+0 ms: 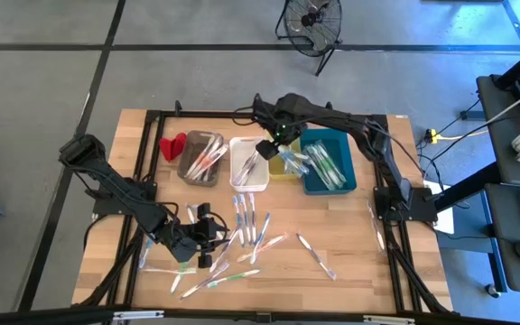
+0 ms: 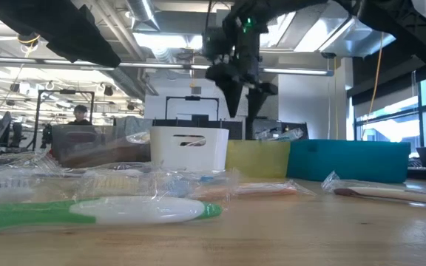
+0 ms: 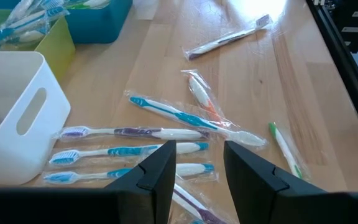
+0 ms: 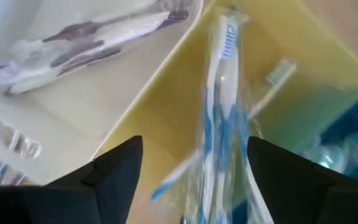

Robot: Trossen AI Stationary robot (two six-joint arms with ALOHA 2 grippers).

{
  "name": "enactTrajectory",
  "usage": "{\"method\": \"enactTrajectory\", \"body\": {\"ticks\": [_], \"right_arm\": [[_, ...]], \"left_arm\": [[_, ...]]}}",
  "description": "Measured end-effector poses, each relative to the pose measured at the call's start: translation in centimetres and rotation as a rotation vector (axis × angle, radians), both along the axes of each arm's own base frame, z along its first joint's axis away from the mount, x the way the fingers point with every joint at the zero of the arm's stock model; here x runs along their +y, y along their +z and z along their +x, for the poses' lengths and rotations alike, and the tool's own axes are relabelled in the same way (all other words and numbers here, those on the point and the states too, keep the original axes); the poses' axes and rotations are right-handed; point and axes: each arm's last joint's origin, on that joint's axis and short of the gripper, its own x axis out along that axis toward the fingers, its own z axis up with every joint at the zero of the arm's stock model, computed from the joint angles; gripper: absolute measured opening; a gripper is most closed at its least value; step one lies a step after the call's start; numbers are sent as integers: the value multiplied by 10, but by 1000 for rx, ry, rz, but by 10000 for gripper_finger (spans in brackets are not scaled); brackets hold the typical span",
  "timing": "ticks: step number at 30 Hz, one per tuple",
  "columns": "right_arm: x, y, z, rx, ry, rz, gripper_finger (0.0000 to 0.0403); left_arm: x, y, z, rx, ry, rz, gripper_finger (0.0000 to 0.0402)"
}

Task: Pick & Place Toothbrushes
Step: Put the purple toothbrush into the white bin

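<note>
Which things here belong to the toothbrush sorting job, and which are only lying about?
Job:
- toothbrushes on the table
- grey bin, white bin, yellow bin, teal bin
- right gripper, open above the yellow bin
- left gripper, open

Lying about:
- red object
- fan

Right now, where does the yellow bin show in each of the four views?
High view: the yellow bin sits between the white bin and the teal bin, partly under the right pincer.
Low view: yellow bin right of centre, behind the wrapped toothbrushes.
Left wrist view: yellow bin at the upper left.
Right wrist view: yellow bin fills the middle.
Shared landmark: the white bin beside it.
</note>
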Motion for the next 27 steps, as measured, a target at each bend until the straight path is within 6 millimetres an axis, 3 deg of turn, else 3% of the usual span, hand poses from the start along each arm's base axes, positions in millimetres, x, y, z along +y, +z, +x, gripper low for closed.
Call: {"method": "enactTrajectory", "body": {"ticks": [8, 14, 17, 21, 27], "right_arm": [[41, 48, 0, 46, 28, -217, 316], [101, 63, 1, 21, 151, -313, 331], [141, 73, -1, -14, 238, -361, 338], [208, 81, -10, -71, 353, -426, 344], [313, 85, -43, -193, 449, -538, 347]], "left_arm": [[-1, 0, 0, 9, -12, -38, 130], [-1, 0, 0, 0, -6, -56, 130], [-2, 1, 1, -4, 6, -76, 130], [-2, -5, 3, 25, 35, -176, 130], [-1, -10, 16, -1, 5, -167, 130]]}}
